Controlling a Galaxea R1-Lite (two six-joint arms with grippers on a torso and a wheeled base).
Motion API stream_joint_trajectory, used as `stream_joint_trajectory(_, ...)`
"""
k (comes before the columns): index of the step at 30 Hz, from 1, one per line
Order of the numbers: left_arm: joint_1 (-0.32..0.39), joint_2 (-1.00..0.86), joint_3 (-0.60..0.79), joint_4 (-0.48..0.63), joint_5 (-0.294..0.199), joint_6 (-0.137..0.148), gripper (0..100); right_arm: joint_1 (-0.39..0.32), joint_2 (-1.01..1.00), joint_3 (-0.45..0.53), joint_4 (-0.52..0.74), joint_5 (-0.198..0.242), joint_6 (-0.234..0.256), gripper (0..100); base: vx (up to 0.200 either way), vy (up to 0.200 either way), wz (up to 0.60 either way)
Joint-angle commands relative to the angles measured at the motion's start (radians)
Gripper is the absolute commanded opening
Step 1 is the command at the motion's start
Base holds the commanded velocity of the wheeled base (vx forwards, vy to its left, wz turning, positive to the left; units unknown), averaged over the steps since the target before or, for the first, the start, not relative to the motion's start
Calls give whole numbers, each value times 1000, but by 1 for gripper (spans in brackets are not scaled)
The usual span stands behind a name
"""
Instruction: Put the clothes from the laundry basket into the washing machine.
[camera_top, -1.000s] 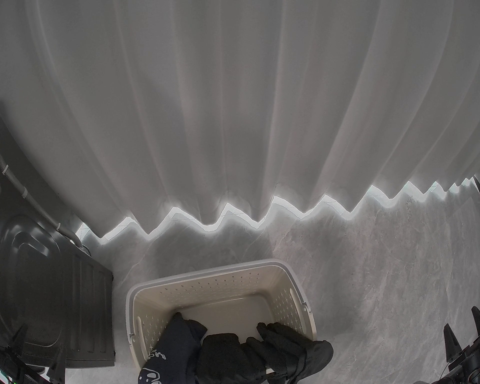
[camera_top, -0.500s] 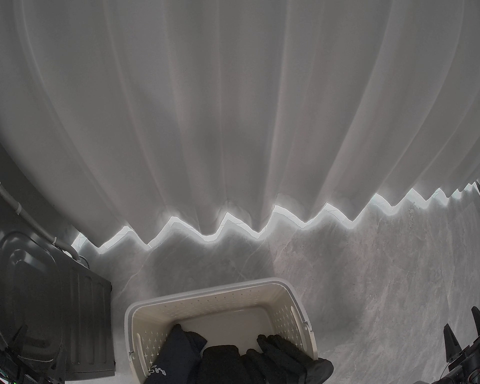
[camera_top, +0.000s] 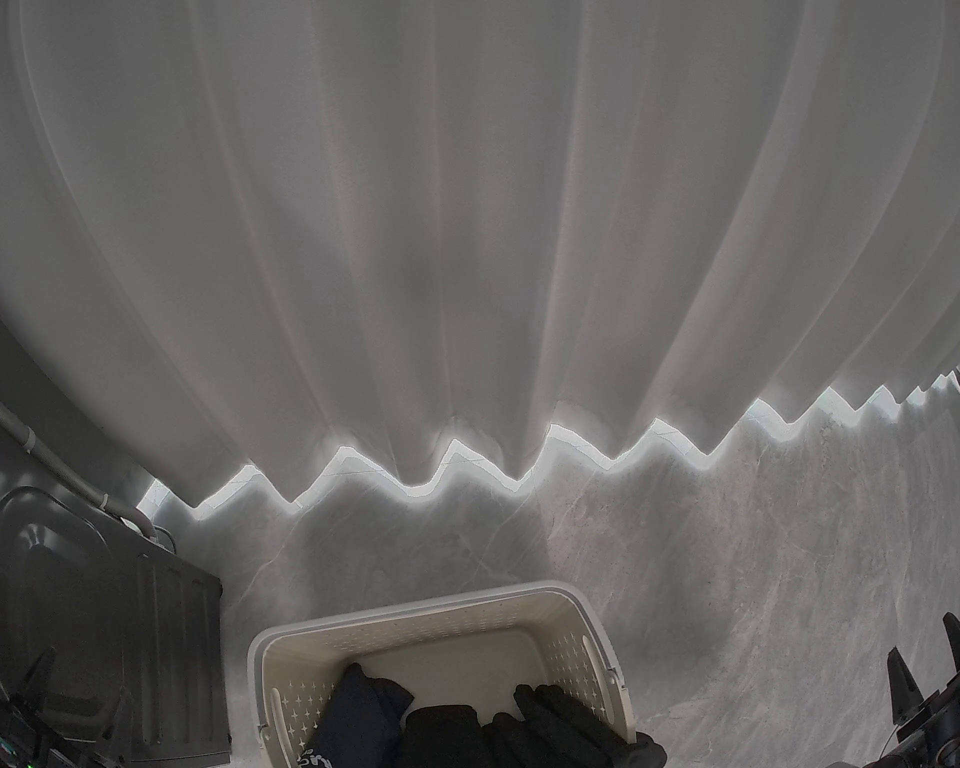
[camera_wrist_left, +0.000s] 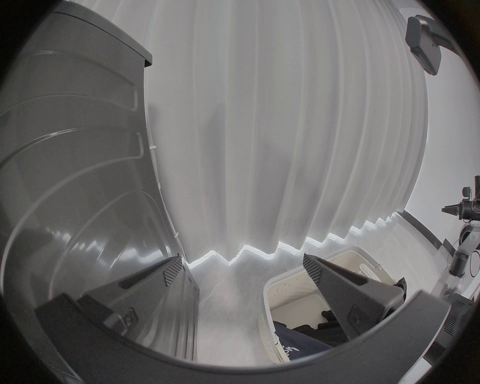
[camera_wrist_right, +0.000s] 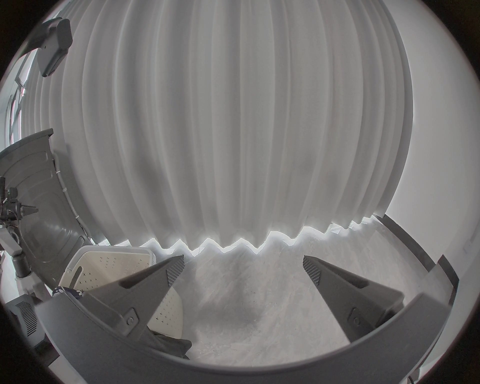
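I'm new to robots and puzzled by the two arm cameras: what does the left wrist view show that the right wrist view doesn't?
Left wrist view: the left claw, open, with the washing machine looming close beside it. Right wrist view: the right claw, open, with a broad stretch of floor ahead and a hose running along the machine. Both: the curtain, the basket with dark clothes, the washing machine and the floor.

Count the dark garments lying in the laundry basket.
3. The navy garment lies left in the laundry basket, the middle black garment beside it, the right black garment against the right wall. The picture's edge cuts them off, so more may be hidden.
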Motion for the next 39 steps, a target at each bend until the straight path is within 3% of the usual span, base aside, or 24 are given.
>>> stream_joint_trajectory(1, 0, -18, 18, 0, 0, 0, 100, 0, -16, 18, 0, 0, 0, 100, 0, 0, 0)
stream_joint_trajectory(30, 0, -18, 18, 0, 0, -2, 100, 3, -16, 18, 0, -2, 3, 100, 0, 0, 0)
stream_joint_trajectory(39, 0, -18, 18, 0, 0, 0, 100, 3, -16, 18, 0, -2, 3, 100, -200, 0, 0)
